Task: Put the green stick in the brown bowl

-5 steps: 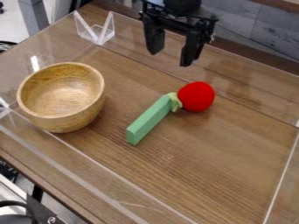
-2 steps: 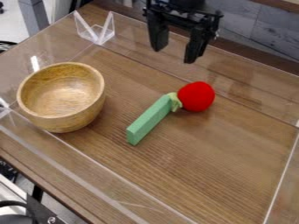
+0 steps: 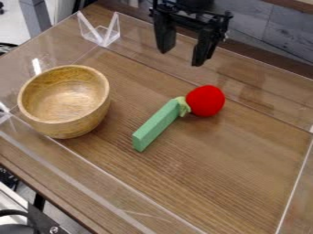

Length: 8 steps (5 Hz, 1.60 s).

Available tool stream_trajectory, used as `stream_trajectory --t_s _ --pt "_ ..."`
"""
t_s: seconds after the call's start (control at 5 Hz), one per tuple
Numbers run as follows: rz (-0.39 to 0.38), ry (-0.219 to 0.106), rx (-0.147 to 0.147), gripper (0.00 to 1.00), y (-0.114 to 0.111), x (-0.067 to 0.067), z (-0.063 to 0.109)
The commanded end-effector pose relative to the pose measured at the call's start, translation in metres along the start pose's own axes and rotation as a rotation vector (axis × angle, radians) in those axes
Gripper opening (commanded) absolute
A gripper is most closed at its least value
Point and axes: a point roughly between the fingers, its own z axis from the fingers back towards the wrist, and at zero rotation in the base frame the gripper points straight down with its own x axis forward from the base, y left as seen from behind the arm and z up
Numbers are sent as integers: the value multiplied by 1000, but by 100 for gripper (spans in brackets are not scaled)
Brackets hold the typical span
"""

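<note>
You had the gripper [image 3: 182,51] hanging with jaws apart above the bench [image 3: 232,155], the green stick [image 3: 156,124] lying beside the brown bowl [image 3: 64,100].

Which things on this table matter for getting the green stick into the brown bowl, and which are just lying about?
Part of the job:
- green stick, flat on the table
- brown bowl, empty, left of the stick
- gripper, open, hanging above the far side

Just lying about:
- red strawberry-like toy, at the stick's far end
</note>
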Motion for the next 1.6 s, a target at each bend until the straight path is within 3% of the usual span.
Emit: stream_trajectory --t_s 0.0,0.4,1.4 --pt "-1 -31 8 100 5 1 7" --pt "2 -17 1 100 3 -1 5" --pt "2 -43 -9 100 3 -1 18"
